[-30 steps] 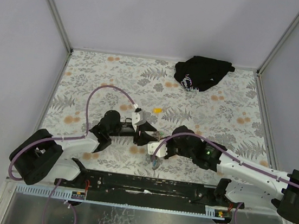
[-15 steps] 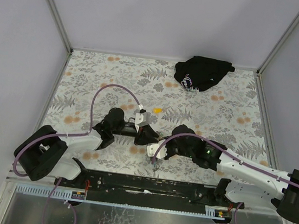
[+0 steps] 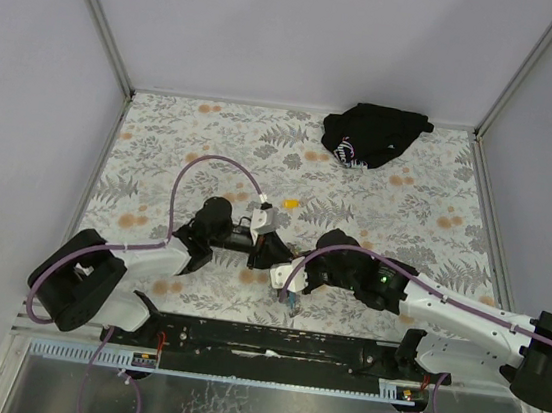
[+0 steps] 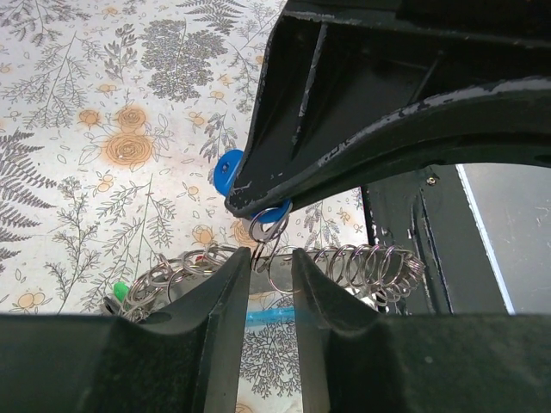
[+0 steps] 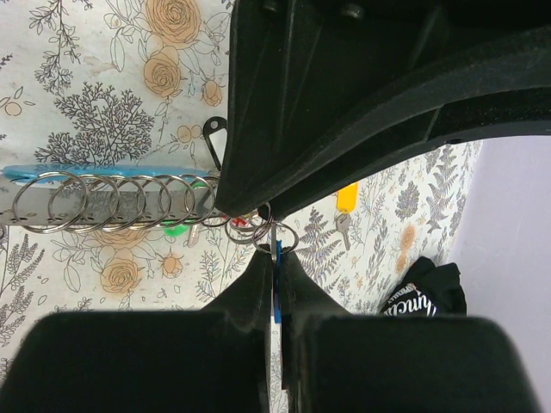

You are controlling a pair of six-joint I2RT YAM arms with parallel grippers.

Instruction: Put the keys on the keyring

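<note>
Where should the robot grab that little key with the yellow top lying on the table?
Probably by its yellow head, straight down from above, pinching across its edges. The key lies flat and alone on the table, and the head looks its widest part.

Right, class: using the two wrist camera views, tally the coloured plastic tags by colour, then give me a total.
Blue tag: 1
Yellow tag: 1
Green tag: 1
Red tag: 1 (small, partly hidden)
Total: 4
</note>
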